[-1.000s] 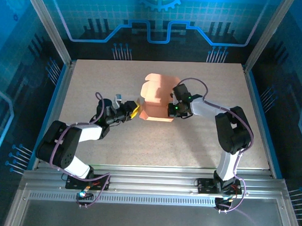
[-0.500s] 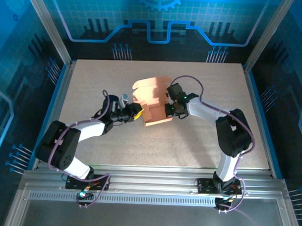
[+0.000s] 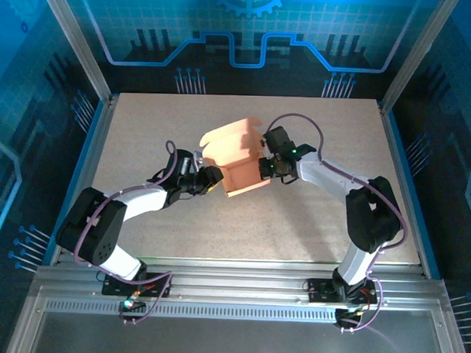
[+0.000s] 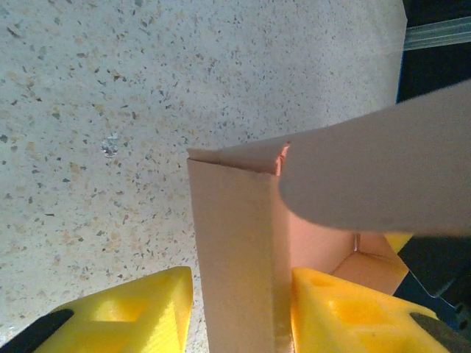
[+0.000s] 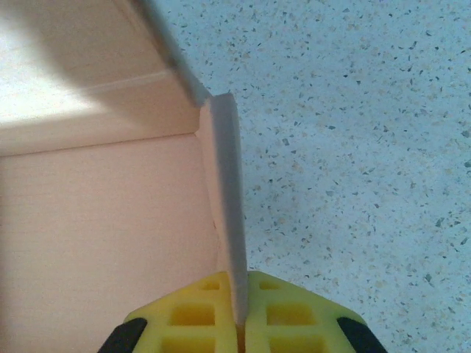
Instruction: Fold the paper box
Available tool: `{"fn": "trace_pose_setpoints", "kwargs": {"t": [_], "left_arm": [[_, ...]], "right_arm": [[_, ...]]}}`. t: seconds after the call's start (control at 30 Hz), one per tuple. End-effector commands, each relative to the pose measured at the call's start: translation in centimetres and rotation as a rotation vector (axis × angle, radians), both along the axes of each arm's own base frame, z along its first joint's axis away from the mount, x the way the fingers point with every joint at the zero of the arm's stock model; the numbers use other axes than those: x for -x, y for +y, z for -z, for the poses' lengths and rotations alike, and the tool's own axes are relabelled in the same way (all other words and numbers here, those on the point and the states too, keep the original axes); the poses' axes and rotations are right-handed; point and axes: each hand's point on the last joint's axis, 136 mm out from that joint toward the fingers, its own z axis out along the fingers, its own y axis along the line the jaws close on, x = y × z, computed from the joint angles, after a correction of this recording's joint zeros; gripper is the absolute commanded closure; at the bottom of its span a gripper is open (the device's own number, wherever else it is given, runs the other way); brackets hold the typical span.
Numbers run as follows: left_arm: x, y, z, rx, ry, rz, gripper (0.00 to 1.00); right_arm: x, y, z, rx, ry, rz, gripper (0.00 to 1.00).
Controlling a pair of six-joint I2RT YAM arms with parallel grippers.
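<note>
The salmon-pink paper box stands half-formed in the middle of the table, its flaps up and open. My right gripper holds its right wall. In the right wrist view that thin wall runs edge-on into the right gripper, whose yellow fingers are pinched on it. My left gripper is at the box's left corner. In the left wrist view the left gripper is open astride a box wall. One finger is inside against the wall, the other just outside. A rounded flap overhangs.
The speckled tabletop spreads around the box on all sides. Aluminium frame posts and blue side walls bound the table. A metal rail runs along the near edge by the arm bases.
The box has slid and turned leftward with the right gripper holding it. The left gripper has moved down and now straddles the box's left wall.
</note>
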Motion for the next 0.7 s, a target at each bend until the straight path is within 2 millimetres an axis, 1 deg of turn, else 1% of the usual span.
{"fn": "trace_pose_setpoints", "kwargs": {"t": [0.0,0.07,0.17,0.37,0.5,0.53,0.67], "left_arm": [[0.2,-0.1,0.8,-0.014,0.013,0.010,0.60],[0.1,-0.3,0.5,-0.007,0.007,0.014,0.60],[0.0,-0.3,0.7,-0.019,0.029,0.018,0.60],[0.2,-0.1,1.8,-0.051,0.090,0.009,0.65],[0.1,0.0,2.4,-0.067,0.104,-0.017,0.72],[0.0,0.0,2.5,-0.072,0.103,-0.022,0.73],[-0.4,0.2,3.0,-0.094,0.110,-0.042,0.76]], "right_arm": [[-0.4,0.9,-2.5,-0.061,-0.049,-0.015,1.00],[-0.3,1.1,-2.4,-0.066,-0.046,-0.021,1.00],[-0.2,1.6,-2.5,-0.038,-0.058,-0.042,1.00],[-0.5,1.2,-3.3,0.180,-0.169,-0.048,1.00],[-0.7,0.9,-4.1,0.284,-0.235,0.021,1.00],[-0.6,1.0,-4.2,0.290,-0.237,0.044,1.00],[-0.1,2.9,-4.7,0.321,-0.279,0.074,1.00]]}}
